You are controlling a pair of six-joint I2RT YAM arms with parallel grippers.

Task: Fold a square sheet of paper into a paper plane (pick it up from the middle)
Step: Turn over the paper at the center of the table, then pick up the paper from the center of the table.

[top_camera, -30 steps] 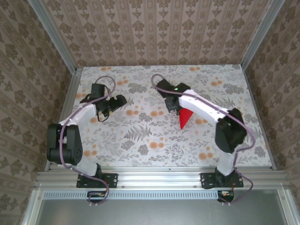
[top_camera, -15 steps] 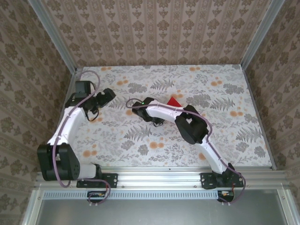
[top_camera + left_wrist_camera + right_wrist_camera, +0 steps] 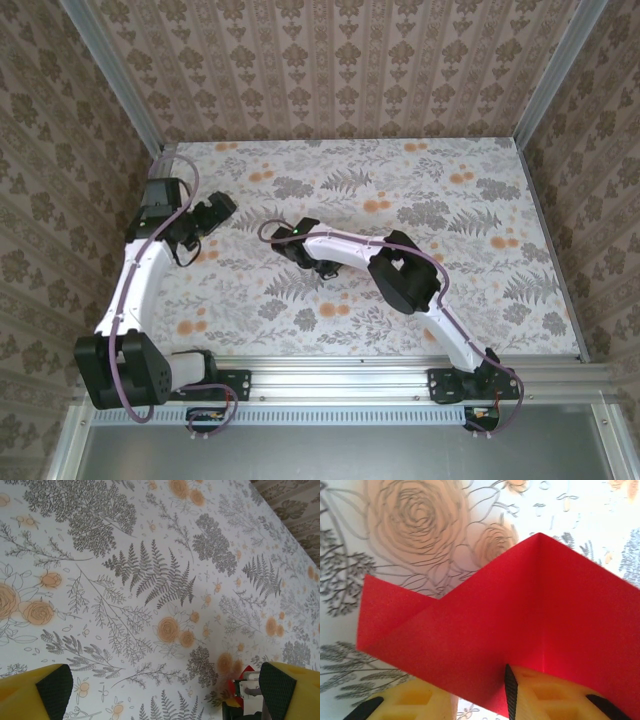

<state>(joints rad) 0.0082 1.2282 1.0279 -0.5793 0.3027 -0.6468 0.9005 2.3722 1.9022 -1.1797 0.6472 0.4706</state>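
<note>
**Item 1. Square sheet of paper** (image 3: pixel 495 625): thin, plain, bright red. You had it folded into an angular creased shape. One crease rose to a peak, and a pointed flap reached out to the left as your right wrist camera saw it. It sat low over the roses printed on the worktop, though whether it touched them I cannot tell. A sliver of the same red (image 3: pixel 245 670) showed low and to the right in your left wrist view.

**Item 2. Right gripper** (image 3: pixel 487 696): yellow fingers with dark trim. Its jaws were opening and letting go of the near edge of the paper at the foot of the crease. From above, the gripper (image 3: pixel 318 264) lay a little left of the worktop's centre, and its white arm stretched leftward across the middle.

**Item 3. Left gripper** (image 3: pixel 166 687): yellow fingers with dark pads (one at each lower corner of its own view). You had its jaws wide, with nothing between them. Seen from above, it (image 3: pixel 222 208) hung over the far-left part of the worktop, well apart from the paper and pointing toward it.

**Item 4. Worktop** (image 3: pixel 450 200): pale covering printed with grey ferns and orange roses.

**Item 5. Walls** (image 3: pixel 340 70): beige damask-patterned paper on three sides, edged with aluminium rails (image 3: pixel 340 375).
</note>
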